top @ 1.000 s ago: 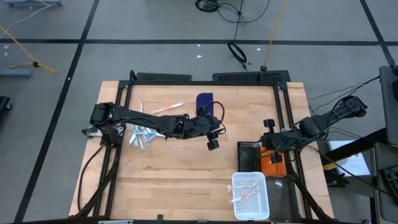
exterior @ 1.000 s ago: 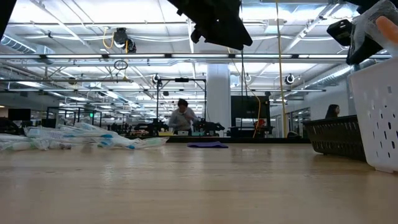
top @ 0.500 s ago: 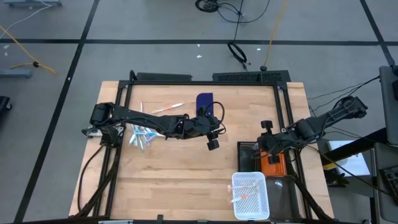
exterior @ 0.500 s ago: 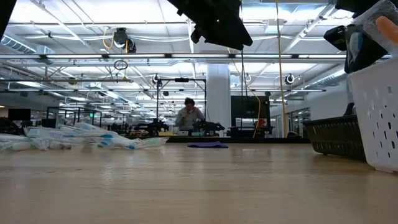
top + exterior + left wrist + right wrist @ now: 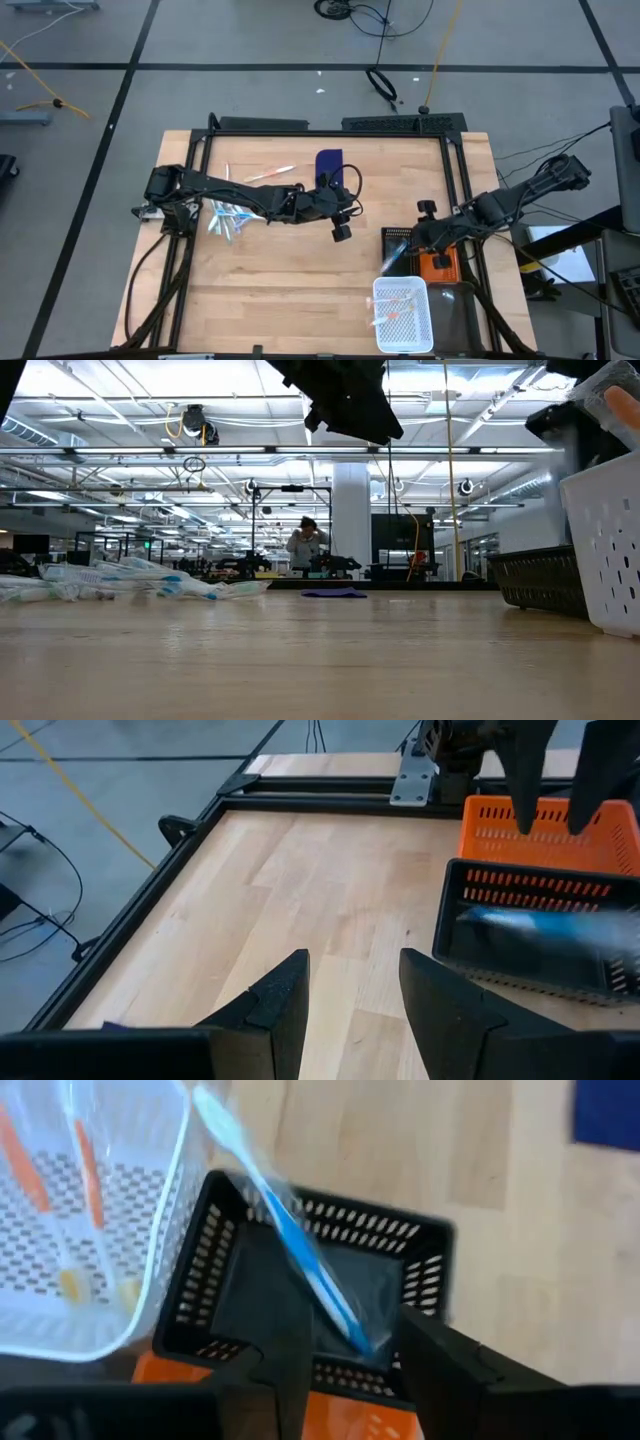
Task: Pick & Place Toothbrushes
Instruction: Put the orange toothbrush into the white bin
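Two arms over a wooden table.

Left arm stretches across the table's far half. The left gripper hangs near mid-table, fingers spread, nothing between them.

Right arm comes in from the right edge. The right gripper is above the black basket. Its fingers are parted and gripping nothing.

Three baskets sit at the near-right corner:
- white basket, nearest the front edge, with a few orange-handled toothbrushes in it
- black basket, just behind the white one
- orange basket, beside the black one on its right, touching or nearly so

Dark blue flat rectangle lies at the table's far centre, just behind the left arm's wrist.

Pile of toothbrushes, mostly light blue and white, lies on the left part of the table, partly under the left arm. Low view shows them lying flat on the wood. One orange/pink toothbrush lies apart from the pile, toward the far edge.

One blue toothbrush in a clear wrapper is tilted over the black basket: one end down inside it, the other over the white basket's rim. Left wrist view shows it low in the black basket, well clear of the right fingers.

Person stands in the room far beyond the table.
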